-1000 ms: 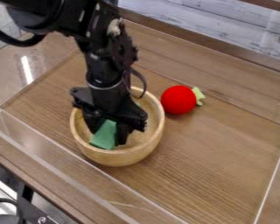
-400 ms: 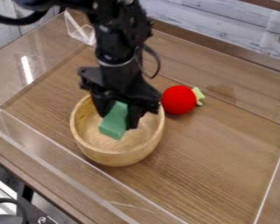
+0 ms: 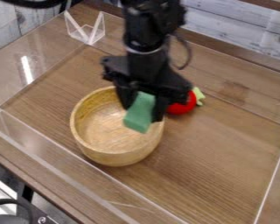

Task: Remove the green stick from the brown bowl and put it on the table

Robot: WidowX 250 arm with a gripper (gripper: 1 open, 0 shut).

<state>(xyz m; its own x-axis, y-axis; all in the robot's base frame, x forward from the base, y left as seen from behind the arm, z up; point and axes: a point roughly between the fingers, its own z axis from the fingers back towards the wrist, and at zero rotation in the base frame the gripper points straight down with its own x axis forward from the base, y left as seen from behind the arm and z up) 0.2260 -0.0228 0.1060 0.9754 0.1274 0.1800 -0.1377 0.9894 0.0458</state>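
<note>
Gripper (image 3: 145,107) pointing down, clamped on green stick (image 3: 142,112). Stick lifted clear of brown bowl (image 3: 112,132), tilted, hanging above bowl's right rim. Bowl resting on desk (image 3: 213,157). Red round toy (image 3: 185,101) just behind gripper, partly hidden.

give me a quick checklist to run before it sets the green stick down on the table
1. green stick held in the gripper: ok
2. stick lifted clear of the brown bowl floor: ok
3. stick fully past the bowl rim: not ok, it hangs over the right rim
4. red toy out of the drop path: cannot tell, it lies close behind the gripper
5. bare table free to the right: ok
</note>
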